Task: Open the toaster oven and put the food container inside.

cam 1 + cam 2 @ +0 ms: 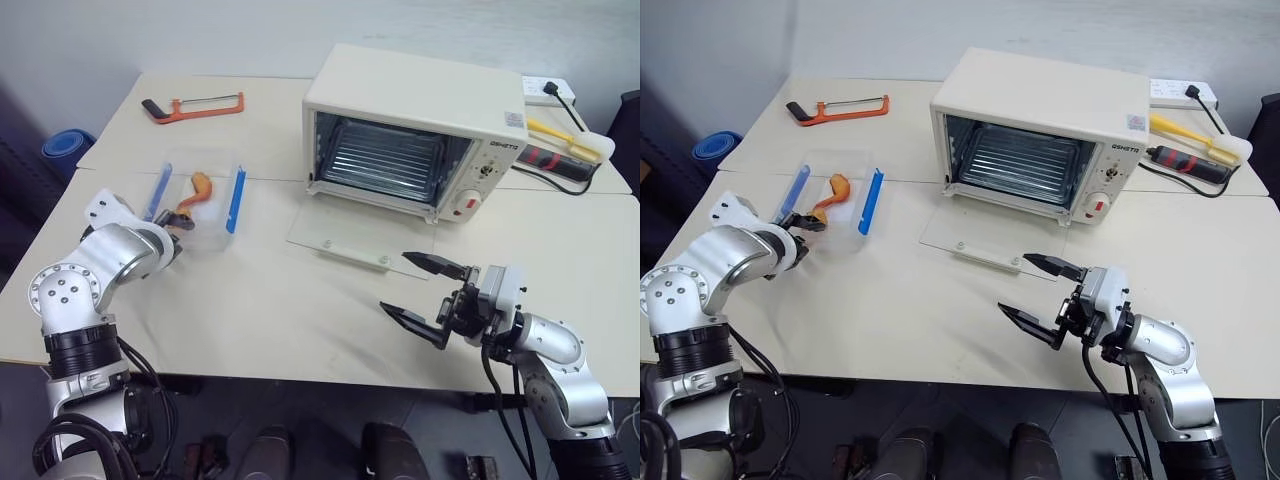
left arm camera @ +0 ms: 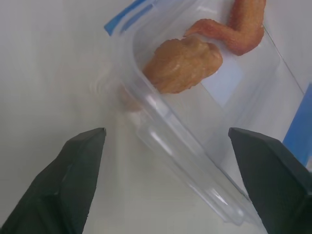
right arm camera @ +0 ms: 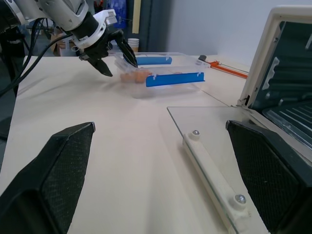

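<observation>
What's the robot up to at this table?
It is loading a toaster oven. The oven's glass door already lies open, flat on the table. The left gripper, jaws open, straddles the near wall of the clear food container without closing on it. The right gripper waits open near the door.

A cream table (image 1: 300,320) carried everything. An orange-framed hacksaw (image 1: 195,106) lay flat near its far left edge. At the far right, a white power strip (image 1: 548,88) sat by the wall with a black cable (image 1: 568,110) plugged in. Just in front of it lay a yellow tool (image 1: 565,137) and a black-and-red tool (image 1: 556,161), side by side. A blue roll (image 1: 66,147) sat off the table's left side.
</observation>
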You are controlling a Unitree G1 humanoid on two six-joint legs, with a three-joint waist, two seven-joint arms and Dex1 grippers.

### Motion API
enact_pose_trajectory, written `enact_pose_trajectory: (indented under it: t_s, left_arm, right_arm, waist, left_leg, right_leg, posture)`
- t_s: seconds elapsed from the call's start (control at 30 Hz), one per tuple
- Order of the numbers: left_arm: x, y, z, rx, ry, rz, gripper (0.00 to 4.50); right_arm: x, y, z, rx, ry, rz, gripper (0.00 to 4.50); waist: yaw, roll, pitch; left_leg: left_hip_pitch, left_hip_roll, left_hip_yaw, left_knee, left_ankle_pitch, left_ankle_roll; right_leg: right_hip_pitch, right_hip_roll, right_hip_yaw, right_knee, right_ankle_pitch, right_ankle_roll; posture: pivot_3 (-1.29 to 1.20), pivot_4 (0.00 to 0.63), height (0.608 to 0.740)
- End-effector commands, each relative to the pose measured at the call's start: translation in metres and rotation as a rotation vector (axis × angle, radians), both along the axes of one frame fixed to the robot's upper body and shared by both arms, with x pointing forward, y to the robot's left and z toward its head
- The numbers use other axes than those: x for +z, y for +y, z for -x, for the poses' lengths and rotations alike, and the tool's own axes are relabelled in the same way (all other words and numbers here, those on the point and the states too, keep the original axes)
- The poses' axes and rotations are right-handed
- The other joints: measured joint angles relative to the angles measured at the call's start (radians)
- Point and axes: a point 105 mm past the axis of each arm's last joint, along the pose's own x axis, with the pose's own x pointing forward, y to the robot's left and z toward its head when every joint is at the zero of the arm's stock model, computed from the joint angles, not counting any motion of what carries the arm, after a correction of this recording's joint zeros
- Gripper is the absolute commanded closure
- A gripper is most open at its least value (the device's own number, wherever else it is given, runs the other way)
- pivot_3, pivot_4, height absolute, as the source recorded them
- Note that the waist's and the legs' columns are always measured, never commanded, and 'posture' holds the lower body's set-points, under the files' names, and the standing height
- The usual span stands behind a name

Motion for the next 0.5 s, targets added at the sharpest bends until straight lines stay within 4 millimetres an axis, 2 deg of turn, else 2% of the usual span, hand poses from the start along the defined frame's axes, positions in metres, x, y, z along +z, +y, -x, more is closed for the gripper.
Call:
enact_pose_trajectory:
  t_s: [0.03, 0.3, 0.5]
  left_arm:
    - [0.002, 0.011, -0.001, 0.041, 0.000, -0.019, 1.47]
    - [0.011, 0.046, 0.005, 0.109, -0.006, -0.063, 3.87]
    - [0.014, 0.062, 0.006, 0.131, -0.010, -0.114, 3.87]
  right_arm:
    - [0.009, 0.005, 0.005, 0.016, -0.047, -0.015, 0.00]
    - [0.007, 0.003, 0.002, 0.011, -0.045, -0.015, 0.00]
    - [0.007, 0.002, 0.001, 0.009, -0.041, -0.019, 0.00]
  waist:
    - [-0.002, 0.000, 0.000]
    - [-0.006, 0.000, 0.000]
    - [-0.001, 0.000, 0.000]
  left_leg:
    - [0.000, 0.000, 0.001, 0.000, 0.000, 0.000]
    - [0.000, 0.001, 0.003, -0.001, 0.000, 0.000]
    - [0.000, 0.001, 0.004, -0.001, 0.000, 0.000]
  right_leg:
    - [0.000, 0.000, 0.000, 0.000, 0.000, 0.000]
    - [-0.003, 0.001, 0.003, 0.001, 0.000, 0.000]
    - [-0.003, 0.001, 0.004, 0.001, 0.000, 0.000]
  posture:
    - [0.00, 0.150, 0.740]
    - [0.00, 0.150, 0.740]
    - [0.00, 0.150, 0.740]
